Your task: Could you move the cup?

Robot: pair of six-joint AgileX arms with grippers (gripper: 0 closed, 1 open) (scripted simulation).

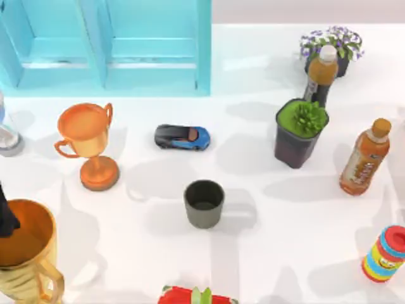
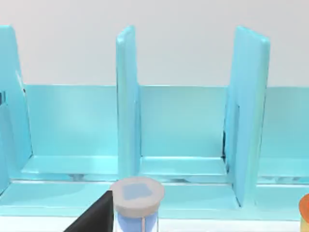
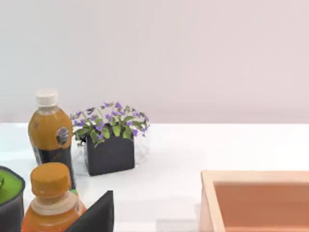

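Gold trophy point(image 1: 25, 253), then empty cup point(image 1: 204, 202)

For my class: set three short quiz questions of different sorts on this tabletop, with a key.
1. True or false: the cup stands upright.
2. What lies closest behind the cup? A. toy car B. orange trophy C. striped can
3. Fill in: the green plant sits in a dark ____.

Key: 1 true. 2 A. 3 pot.
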